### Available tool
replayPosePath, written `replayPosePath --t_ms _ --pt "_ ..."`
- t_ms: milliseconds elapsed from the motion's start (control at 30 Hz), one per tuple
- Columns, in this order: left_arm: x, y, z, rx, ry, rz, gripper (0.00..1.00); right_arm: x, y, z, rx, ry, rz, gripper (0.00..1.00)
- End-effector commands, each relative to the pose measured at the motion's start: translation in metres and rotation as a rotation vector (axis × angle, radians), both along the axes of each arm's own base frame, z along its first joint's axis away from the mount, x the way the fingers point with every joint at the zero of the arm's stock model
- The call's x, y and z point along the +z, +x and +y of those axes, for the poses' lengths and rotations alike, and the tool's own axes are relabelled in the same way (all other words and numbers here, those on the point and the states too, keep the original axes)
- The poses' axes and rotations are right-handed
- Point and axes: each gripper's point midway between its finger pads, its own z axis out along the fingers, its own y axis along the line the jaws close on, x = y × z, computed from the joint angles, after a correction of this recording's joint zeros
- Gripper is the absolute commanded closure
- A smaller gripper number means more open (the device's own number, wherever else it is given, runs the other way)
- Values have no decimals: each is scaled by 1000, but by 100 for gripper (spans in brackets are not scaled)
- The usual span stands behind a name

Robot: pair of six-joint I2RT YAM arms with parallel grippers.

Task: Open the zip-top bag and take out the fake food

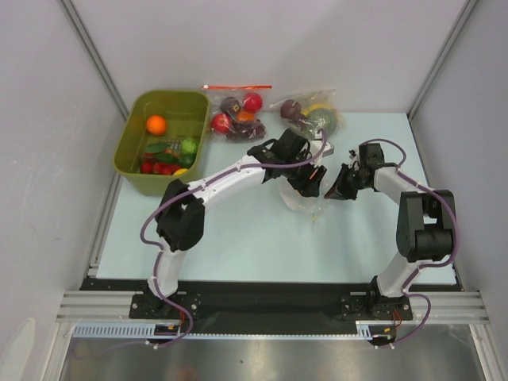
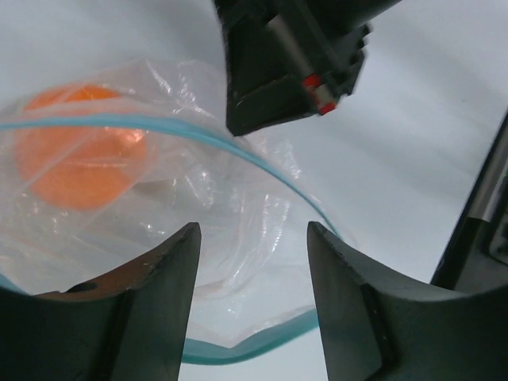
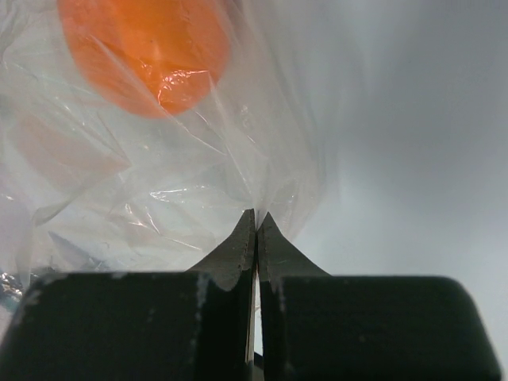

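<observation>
The zip-top bag (image 1: pixel 308 205) lies crumpled on the table between my two grippers. In the left wrist view its light-blue zip strip (image 2: pixel 262 163) curves round an open mouth, and an orange fruit (image 2: pixel 78 147) sits inside. My left gripper (image 2: pixel 254 230) is open and empty, its jaws over the bag's mouth; in the top view it (image 1: pixel 305 181) hangs above the bag. My right gripper (image 3: pixel 255 214) is shut on a fold of the bag's plastic (image 3: pixel 159 198), with the orange fruit (image 3: pixel 143 48) just beyond. In the top view the right gripper (image 1: pixel 337 189) is at the bag's right side.
An olive-green bin (image 1: pixel 131 155) at the back left holds an orange fruit (image 1: pixel 156 125), a light-green one (image 1: pixel 189 146) and small red tomatoes (image 1: pixel 157 167). Two other filled clear bags (image 1: pixel 236 111) (image 1: pixel 309 113) lie at the back. Grey walls close in both sides.
</observation>
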Motion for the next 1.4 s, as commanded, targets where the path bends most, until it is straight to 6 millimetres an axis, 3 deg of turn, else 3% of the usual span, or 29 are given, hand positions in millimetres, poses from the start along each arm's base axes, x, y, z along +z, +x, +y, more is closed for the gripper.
replayPosePath --t_ms 0,300,467,667,733,833,933,1200,1367 --pt "-12 14 4 63 24 -33 39 20 5 2 22 -6 -65 100" --pt "-23 24 14 147 -86 28 36 18 0 2 25 -6 -59 100" --pt "-48 37 22 230 -59 60 34 20 -2 1 32 -10 -59 96" --pt "-58 53 22 284 -23 38 34 42 -3 -9 18 -5 -110 57" --pt "-58 55 23 286 -17 26 34 59 5 -20 -20 11 -164 46" --pt "-63 53 26 281 2 28 34 74 22 -26 -32 26 -229 38" --pt "-69 52 30 278 20 28 34 86 42 -22 -19 57 -272 37" --pt "-67 56 29 277 0 27 32 74 100 0 10 123 -298 37" --pt "-67 58 26 280 -24 39 31 49 117 18 40 123 -281 37"
